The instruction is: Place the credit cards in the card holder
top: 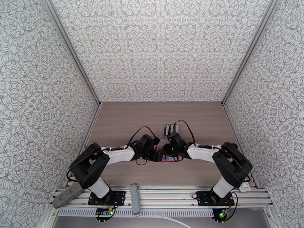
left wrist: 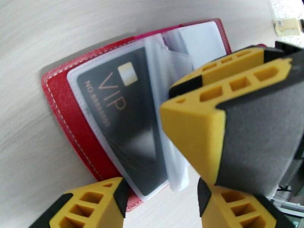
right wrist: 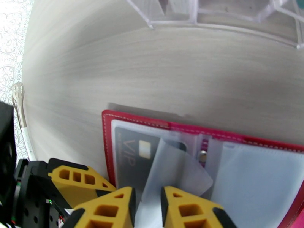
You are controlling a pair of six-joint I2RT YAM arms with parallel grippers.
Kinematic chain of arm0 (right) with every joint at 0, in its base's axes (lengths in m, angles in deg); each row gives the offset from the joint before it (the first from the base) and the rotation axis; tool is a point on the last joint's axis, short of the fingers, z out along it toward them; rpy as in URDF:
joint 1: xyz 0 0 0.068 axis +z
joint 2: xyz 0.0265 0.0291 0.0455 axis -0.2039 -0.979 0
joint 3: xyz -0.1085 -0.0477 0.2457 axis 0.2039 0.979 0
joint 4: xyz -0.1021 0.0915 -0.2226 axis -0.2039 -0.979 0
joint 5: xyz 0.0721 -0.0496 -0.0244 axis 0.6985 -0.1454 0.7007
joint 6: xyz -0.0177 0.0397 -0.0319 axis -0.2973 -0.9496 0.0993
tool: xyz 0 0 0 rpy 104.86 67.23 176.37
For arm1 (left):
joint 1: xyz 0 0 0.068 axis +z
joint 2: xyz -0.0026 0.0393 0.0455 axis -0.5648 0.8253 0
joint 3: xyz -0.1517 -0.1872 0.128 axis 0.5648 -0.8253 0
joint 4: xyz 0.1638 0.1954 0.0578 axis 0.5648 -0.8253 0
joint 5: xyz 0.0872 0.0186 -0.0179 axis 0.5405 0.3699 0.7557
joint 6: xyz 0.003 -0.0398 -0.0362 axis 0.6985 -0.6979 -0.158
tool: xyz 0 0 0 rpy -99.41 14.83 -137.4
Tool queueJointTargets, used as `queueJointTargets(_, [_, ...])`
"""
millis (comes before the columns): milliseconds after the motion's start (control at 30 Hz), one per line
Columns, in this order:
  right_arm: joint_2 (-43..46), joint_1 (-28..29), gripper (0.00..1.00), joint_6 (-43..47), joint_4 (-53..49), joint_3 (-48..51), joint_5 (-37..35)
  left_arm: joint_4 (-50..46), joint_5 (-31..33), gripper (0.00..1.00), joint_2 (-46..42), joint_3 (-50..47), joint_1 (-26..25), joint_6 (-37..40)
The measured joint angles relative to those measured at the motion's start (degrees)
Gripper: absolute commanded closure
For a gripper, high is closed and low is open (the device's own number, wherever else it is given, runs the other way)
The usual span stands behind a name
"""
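The card holder [left wrist: 64, 107] is a red wallet lying open on the table between both arms [top: 169, 159]. A black VIP credit card [left wrist: 117, 122] sits inside its left clear pocket [right wrist: 131, 152]. More credit cards [top: 170, 130] stand in a clear tray just beyond the card holder. My right gripper [right wrist: 148, 208] hovers over the wallet's near edge, its jaws a narrow gap apart around a raised clear pocket leaf [right wrist: 171, 168]. My left gripper [left wrist: 161, 204] stands open at the wallet's edge, nothing clearly held. The right gripper's fingers [left wrist: 243, 111] hang over the wallet's left half.
The clear acrylic card tray [right wrist: 212, 19] lies a short way beyond the wallet. A grey bar [top: 133, 198] rests on the near rail, and a grey flat piece [top: 66, 196] lies at its left end. Patterned walls close in three sides.
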State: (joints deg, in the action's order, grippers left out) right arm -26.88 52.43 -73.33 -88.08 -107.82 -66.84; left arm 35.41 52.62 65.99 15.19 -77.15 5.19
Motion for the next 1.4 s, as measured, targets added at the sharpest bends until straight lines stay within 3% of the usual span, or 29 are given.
queueJointTargets(267, [0.22,-0.11,0.74,-0.24,-0.15,0.0,-0.74,-2.93,3.54,0.47,1.18,2.29,-1.75,0.87])
queueJointTargets(833, [7.23,-0.66,0.69,0.37,-4.76,-0.11,-0.9,-2.32,4.44,0.52,2.91,3.63,-2.27,-0.09])
queueJointTargets(1400, [11.89,-2.43,0.69,2.14,-8.98,0.35,-0.85,0.5,-1.2,0.55,2.84,2.21,1.84,-1.4])
